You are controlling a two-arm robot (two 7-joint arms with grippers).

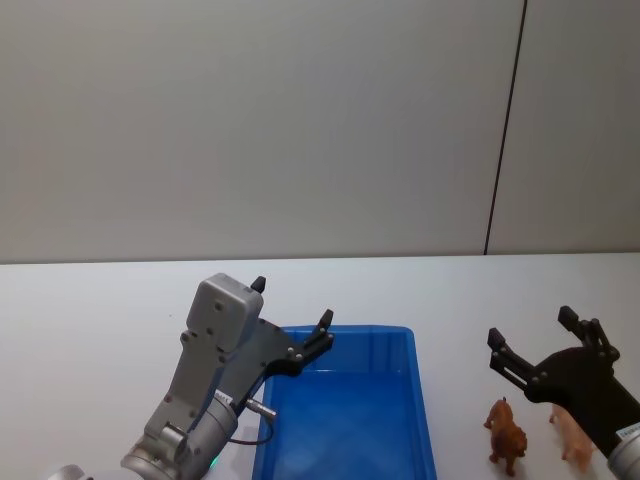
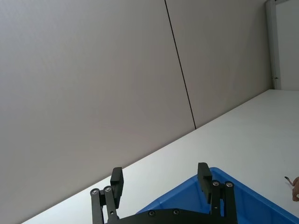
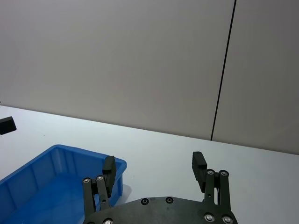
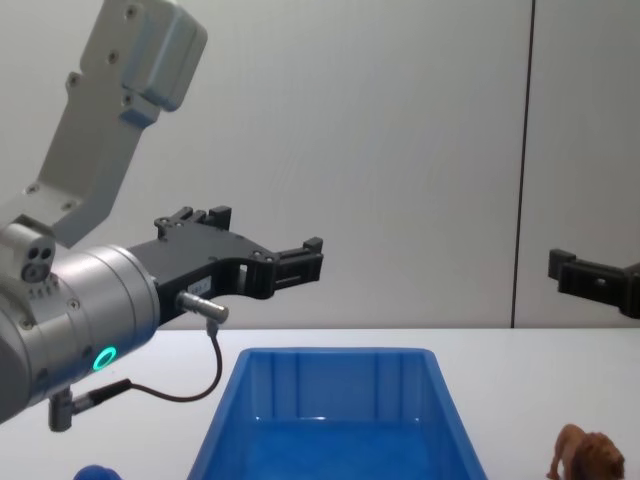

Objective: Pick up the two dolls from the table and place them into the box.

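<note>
Peeking into chest view: blue doll [image 4: 95, 472]

The box [image 1: 345, 329] sits on the table [image 1: 100, 300]; to its right stand two dolls — lion [image 1: 506, 434] nearer, pig [image 1: 574, 437] beyond.

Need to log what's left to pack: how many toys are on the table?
3. The brown lion stands right of the box; the pink pig is beside it, farther right; a blue toy peeks at the chest view's lower edge, left of the box, mostly cut off.
</note>
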